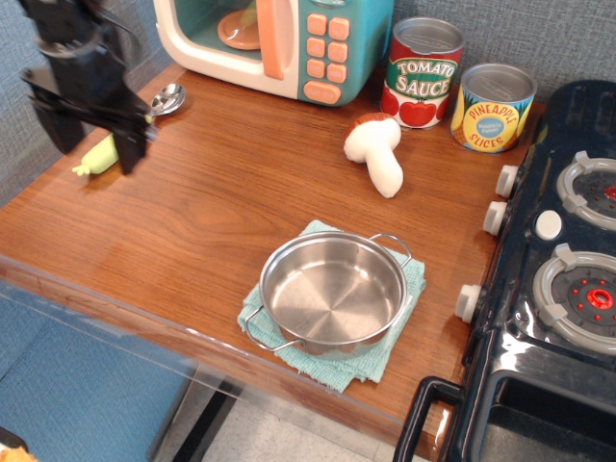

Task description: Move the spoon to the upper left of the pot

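The spoon lies at the table's far left: its silver bowl (pixel 167 97) points toward the toy microwave and its pale yellow-green handle (pixel 100 155) is mostly hidden behind my gripper. My black gripper (pixel 93 144) hangs over the handle with its two fingers spread apart, open, holding nothing. The round steel pot (pixel 333 294) with wire loop handles sits on a teal cloth (pixel 371 361) near the table's front edge, well to the right of the spoon and the gripper.
A toy microwave (pixel 279 43) stands at the back. A white mushroom toy (pixel 378 154), a tomato sauce can (pixel 422 72) and a pineapple can (pixel 493 107) sit at the back right. A black toy stove (pixel 558 279) borders the right side.
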Tool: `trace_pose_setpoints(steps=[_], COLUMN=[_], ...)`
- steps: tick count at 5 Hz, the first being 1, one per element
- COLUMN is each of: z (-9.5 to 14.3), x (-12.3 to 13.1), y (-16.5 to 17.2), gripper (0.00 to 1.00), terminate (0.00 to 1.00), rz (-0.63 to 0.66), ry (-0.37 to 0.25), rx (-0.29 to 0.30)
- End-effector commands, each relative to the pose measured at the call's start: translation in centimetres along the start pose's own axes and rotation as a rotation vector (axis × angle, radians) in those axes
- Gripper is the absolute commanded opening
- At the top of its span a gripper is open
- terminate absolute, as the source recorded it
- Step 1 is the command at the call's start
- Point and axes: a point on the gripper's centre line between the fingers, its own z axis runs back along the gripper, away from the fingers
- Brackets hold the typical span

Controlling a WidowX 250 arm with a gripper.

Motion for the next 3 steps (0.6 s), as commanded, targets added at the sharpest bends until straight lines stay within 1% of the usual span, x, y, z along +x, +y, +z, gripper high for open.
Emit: trace_pose_setpoints(steps=[1, 2, 3], z=[-2.2, -4.8, -5.4], x=[3.3, 3.7, 4.9], y=[7.4, 6.8, 4.4], gripper=[1.00, 1.00, 1.00], terminate=[0.00, 0.00, 0.00], rz=[-0.003, 0.009, -0.032], ry=[-0.057, -0.028, 0.008], rx=[-0.007, -0.036, -0.042])
